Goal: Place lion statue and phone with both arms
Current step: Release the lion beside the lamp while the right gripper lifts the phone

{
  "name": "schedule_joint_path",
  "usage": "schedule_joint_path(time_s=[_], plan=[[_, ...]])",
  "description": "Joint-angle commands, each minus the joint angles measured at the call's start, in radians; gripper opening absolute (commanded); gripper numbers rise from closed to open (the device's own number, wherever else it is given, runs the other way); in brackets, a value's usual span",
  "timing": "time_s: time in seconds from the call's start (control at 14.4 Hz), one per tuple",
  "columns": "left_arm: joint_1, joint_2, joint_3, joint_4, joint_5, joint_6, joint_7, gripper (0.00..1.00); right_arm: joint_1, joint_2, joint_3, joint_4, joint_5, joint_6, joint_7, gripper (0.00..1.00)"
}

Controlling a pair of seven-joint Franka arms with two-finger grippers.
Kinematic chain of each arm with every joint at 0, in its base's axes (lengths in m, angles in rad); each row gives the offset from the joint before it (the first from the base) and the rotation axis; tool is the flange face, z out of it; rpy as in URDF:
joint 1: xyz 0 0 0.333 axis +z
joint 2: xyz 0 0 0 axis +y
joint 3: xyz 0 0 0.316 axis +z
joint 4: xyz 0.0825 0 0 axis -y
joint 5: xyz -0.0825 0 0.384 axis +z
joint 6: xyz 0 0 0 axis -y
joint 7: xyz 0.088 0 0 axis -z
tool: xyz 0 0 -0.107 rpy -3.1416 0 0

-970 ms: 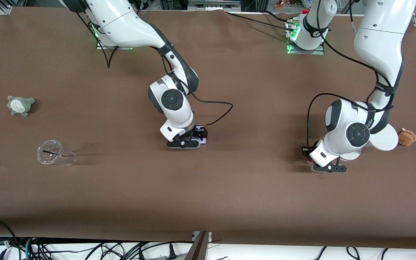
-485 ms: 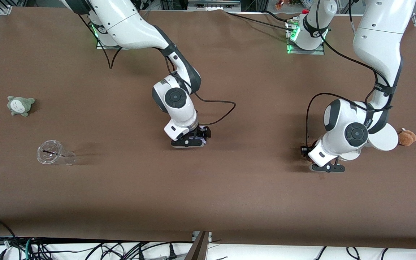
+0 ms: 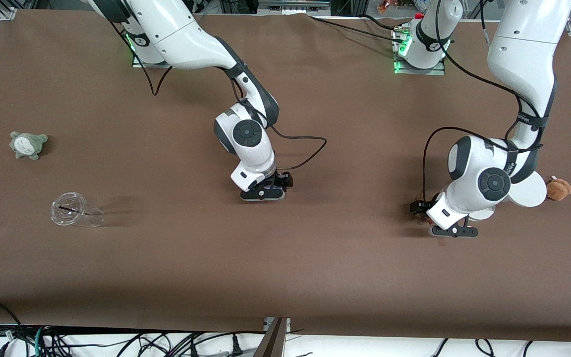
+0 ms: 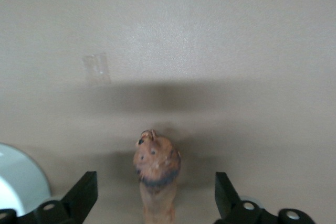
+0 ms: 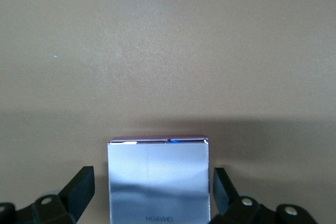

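The phone point(image 5: 157, 182), a pale lavender slab, lies flat on the brown table between the open fingers of my right gripper point(image 5: 152, 174). In the front view that gripper point(image 3: 263, 193) is low at the table's middle and hides the phone. The lion statue point(image 4: 156, 169), orange-brown with a dark band, lies on the table between the wide-open fingers of my left gripper point(image 4: 153, 182), which do not touch it. In the front view that gripper point(image 3: 451, 231) is low near the left arm's end and covers the lion.
A white round stand with a disc point(image 3: 528, 191) and a brown plush point(image 3: 559, 189) sit beside the left arm's wrist; the disc's edge shows in the left wrist view point(image 4: 18, 182). A grey-green plush point(image 3: 28, 144) and a clear cup on its side point(image 3: 75, 210) lie at the right arm's end.
My right gripper has shifted a little toward the left arm's end and now covers the phone. My left gripper has barely moved.
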Motion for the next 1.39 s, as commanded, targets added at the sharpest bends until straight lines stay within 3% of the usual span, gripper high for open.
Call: schedule_joint_path(time_s=[0.0,0.42,0.49,0.62,0.69,0.9,1.18,1.32], plan=[[-0.001,-0.166,-0.006,-0.018,0.013,-0.151,0.004,1.0,0.013,0.016,-0.012,0.019,-0.018,0.01,0.011,1.0],[0.003,-0.374,-0.038,0.171,0.009,-0.582,0.001,1.0,0.027,0.039,-0.015,0.019,-0.019,0.031,0.011,1.0],[0.008,-0.415,-0.037,0.175,0.007,-0.614,0.009,1.0,0.025,0.042,-0.015,0.019,-0.019,0.042,0.01,0.86],[0.016,-0.484,-0.029,0.177,-0.002,-0.669,0.012,1.0,0.025,0.04,-0.015,0.019,-0.019,0.042,0.004,0.32],[0.037,-0.513,-0.029,0.178,-0.004,-0.712,0.012,1.0,0.018,0.037,-0.017,0.019,-0.019,0.042,-0.002,0.18],[0.087,-0.566,-0.029,0.178,-0.01,-0.786,0.065,1.0,-0.031,-0.016,-0.049,0.019,-0.014,0.016,-0.053,0.16],[0.103,-0.609,-0.003,0.18,-0.018,-0.802,0.085,1.0,-0.177,-0.13,-0.061,0.019,-0.007,-0.249,-0.283,0.16],[0.101,-0.655,0.006,0.153,-0.037,-0.8,0.085,1.0,-0.234,-0.141,-0.125,0.017,-0.018,-0.318,-0.321,0.16]])
